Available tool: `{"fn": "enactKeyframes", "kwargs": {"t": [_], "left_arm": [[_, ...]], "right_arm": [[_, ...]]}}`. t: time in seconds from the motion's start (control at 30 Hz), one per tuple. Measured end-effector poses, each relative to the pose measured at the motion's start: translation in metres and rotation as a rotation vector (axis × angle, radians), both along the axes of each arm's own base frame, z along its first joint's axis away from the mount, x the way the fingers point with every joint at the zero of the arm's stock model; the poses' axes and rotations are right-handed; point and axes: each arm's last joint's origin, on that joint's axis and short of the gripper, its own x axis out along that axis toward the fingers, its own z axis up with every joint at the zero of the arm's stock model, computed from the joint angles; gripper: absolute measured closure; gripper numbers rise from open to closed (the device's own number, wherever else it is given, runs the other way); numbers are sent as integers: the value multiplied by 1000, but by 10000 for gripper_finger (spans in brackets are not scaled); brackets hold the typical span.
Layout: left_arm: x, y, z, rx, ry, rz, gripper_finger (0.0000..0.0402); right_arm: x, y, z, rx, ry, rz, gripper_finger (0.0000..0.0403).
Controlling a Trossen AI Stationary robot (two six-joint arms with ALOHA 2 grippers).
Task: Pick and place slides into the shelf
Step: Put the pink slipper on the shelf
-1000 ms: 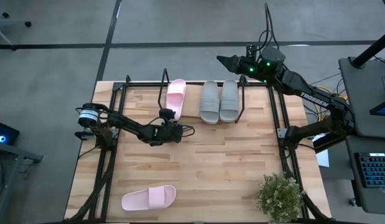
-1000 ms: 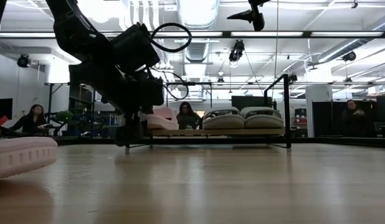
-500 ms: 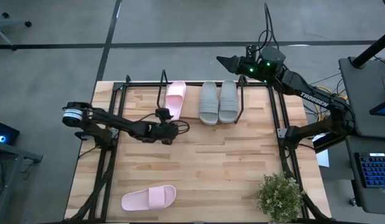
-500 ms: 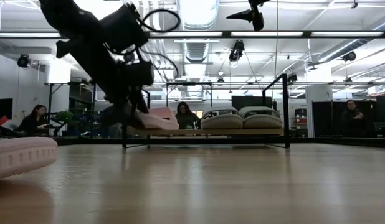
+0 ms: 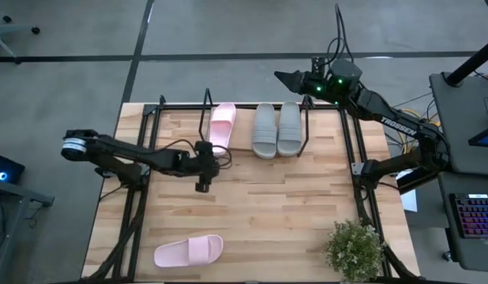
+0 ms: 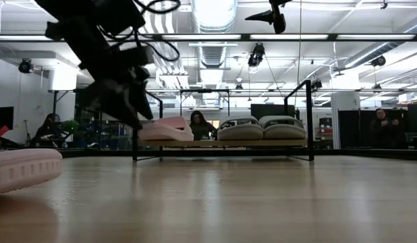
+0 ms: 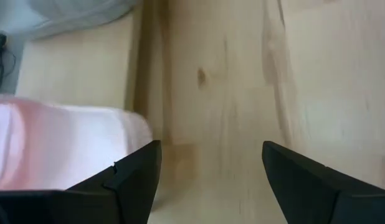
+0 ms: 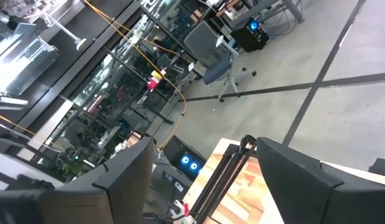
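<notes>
On the shelf (image 6: 222,143) at the table's far side, a pale pink slide (image 5: 222,125) lies sole down, with two light grey slides (image 5: 265,130) (image 5: 290,128) to its right. A second pink slide (image 5: 189,251) lies on the table near the front edge. My left gripper (image 5: 206,167) hovers open and slanting down, just left of and nearer than the shelved pink slide (image 7: 61,137), with nothing between its fingers. My right gripper (image 5: 290,77) hangs open, high over the table's far edge.
A potted plant (image 5: 354,248) stands at the table's front right corner. Black frame rails (image 5: 141,197) run along both sides of the table. People sit in the room beyond the shelf (image 6: 202,125). Bare wood lies between the shelf and the near pink slide.
My left gripper has risen a little and drawn back toward the table's front edge, away from the shelf's left post. It has tipped from pointing nearly straight down to a slant, and it stays open.
</notes>
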Motion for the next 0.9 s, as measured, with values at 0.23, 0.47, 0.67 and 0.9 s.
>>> {"fn": "enactKeyframes", "kwargs": {"t": [0.23, 0.47, 0.67, 0.9], "left_arm": [[-21, 0, 47, -65, -203, 45, 140], [-43, 0, 91, -118, -407, 41, 140], [-57, -5, 126, -405, -583, 1, 140], [-72, -13, 142, -858, -562, -25, 140]], "right_arm": [[1, 1, 2, -9, -13, 34, 120], [1, 2, 2, -35, -5, 64, 124], [3, 6, 1, -54, 8, 99, 125], [5, 10, 1, -102, 30, 118, 121]]}}
